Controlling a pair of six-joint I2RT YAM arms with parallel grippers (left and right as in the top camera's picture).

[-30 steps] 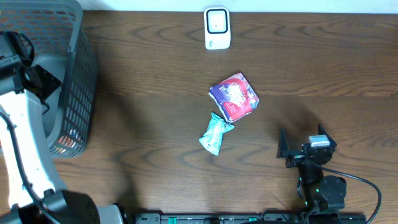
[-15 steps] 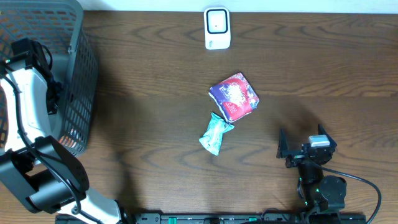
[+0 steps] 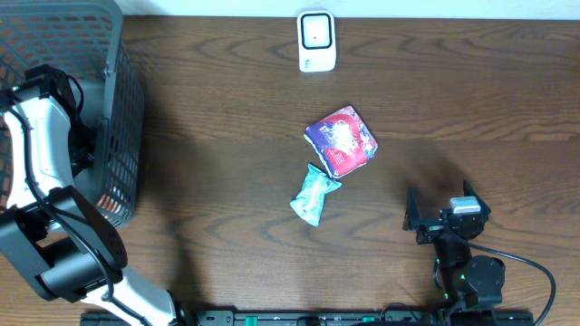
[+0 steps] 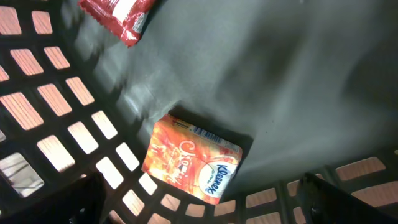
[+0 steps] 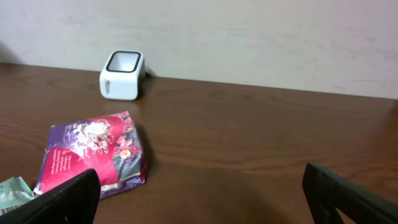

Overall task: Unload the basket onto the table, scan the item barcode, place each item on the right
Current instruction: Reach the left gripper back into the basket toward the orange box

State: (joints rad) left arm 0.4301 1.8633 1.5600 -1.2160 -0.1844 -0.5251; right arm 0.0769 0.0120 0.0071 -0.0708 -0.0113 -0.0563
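The white barcode scanner stands at the table's far edge and shows in the right wrist view as the scanner. A purple-pink packet and a teal packet lie mid-table. My left arm reaches down into the grey basket. There my left gripper stands open just above an orange Kleenex pack, holding nothing. A red packet lies farther along the basket floor. My right gripper rests open and empty at the near right. The purple-pink packet lies ahead of it to the left.
The basket's mesh wall closes in around the left fingers. Bare brown table lies between the right gripper and the scanner. The teal packet's corner shows at the lower left of the right wrist view.
My left arm has swung round over the basket, its elbow now in view at the lower left, and its jaws have widened slightly. The right arm and the table items have not moved.
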